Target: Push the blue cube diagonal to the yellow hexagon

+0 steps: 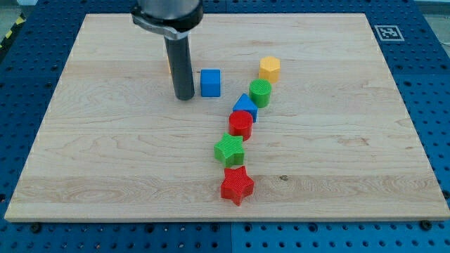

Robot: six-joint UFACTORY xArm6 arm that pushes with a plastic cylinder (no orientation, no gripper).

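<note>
The blue cube [210, 82] sits on the wooden board [105, 154], left of the yellow hexagon [269, 69] and a little lower in the view. My tip [185, 97] rests on the board just left of the blue cube, with a small gap between them. The rod rises to the view's top. A small orange-yellow edge [169, 67] of another block shows behind the rod; its shape is hidden.
A chain of blocks runs down from the hexagon: a green cylinder [260, 92], a blue triangle [245, 106], a red cylinder [240, 124], a green star [229, 150] and a red star [237, 185]. A marker tag [387, 31] sits at the board's top right corner.
</note>
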